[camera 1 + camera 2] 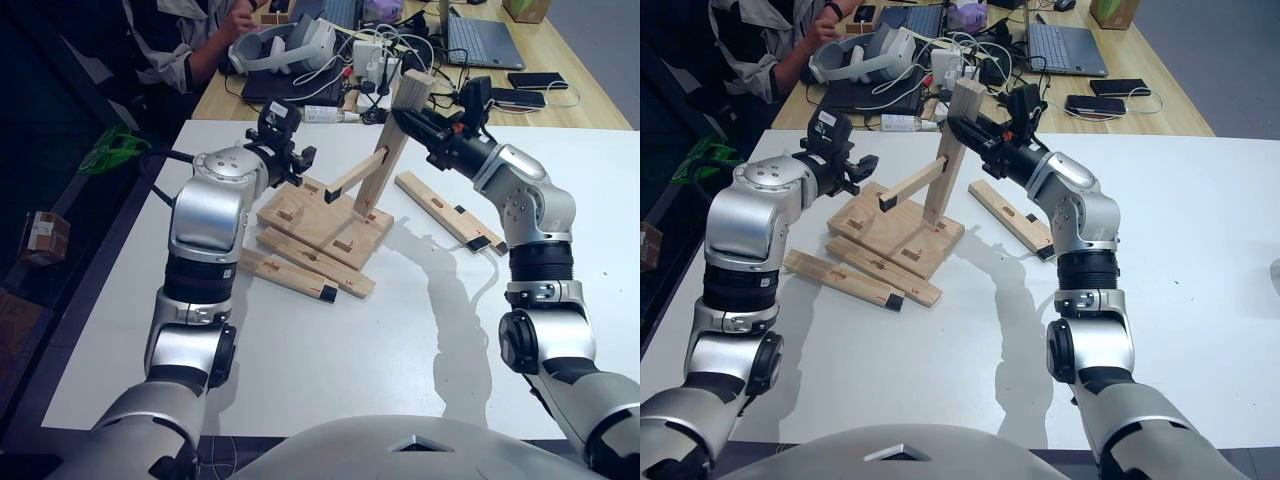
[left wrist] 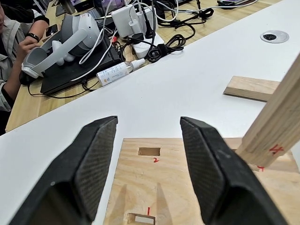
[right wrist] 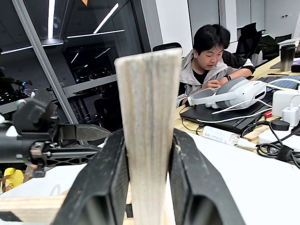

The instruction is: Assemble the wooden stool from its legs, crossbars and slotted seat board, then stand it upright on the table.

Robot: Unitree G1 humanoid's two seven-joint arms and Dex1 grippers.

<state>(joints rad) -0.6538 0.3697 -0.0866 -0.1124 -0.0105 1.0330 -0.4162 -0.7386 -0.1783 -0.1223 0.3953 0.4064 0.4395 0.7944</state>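
The board [image 1: 300,215] lies flat on the white table [image 1: 400,340], over on the far left half, with its slots facing up. One leg [image 1: 392,150] stands planted at the board's right side, leaning a little toward the robot's right. The right gripper [image 1: 404,117] has it near the top: from the right wrist you can see the two black fingers [image 3: 108,187] pressed tight against opposite faces of the wood. A crossbar [image 1: 355,178] sticks out of the leg at about mid-height toward the robot's left. It slopes downward, and its dark-tipped free end hangs over the board; whether that end touches the board I cannot tell. The left gripper [image 2: 147,126] hangs well above the board's far left corner. Its padded fingers [image 2: 93,164] are about half open with nothing between them, and a slot [image 2: 149,151] in the board sits right under the gap. On the near side, a first bar [image 1: 318,262] lies on the table right against the board's front edge. A second bar [image 1: 285,277], dark at one end, lies just in front of it and roughly parallel. A third bar [image 1: 445,210] lies on the table to the right of the board, apart from it, beneath the right arm. Behind the table runs a wooden desk [image 1: 570,50] carrying a white headset [image 1: 285,45], a tangle of cables [image 2: 173,42], a laptop [image 1: 480,35] and a small bottle [image 2: 117,72].
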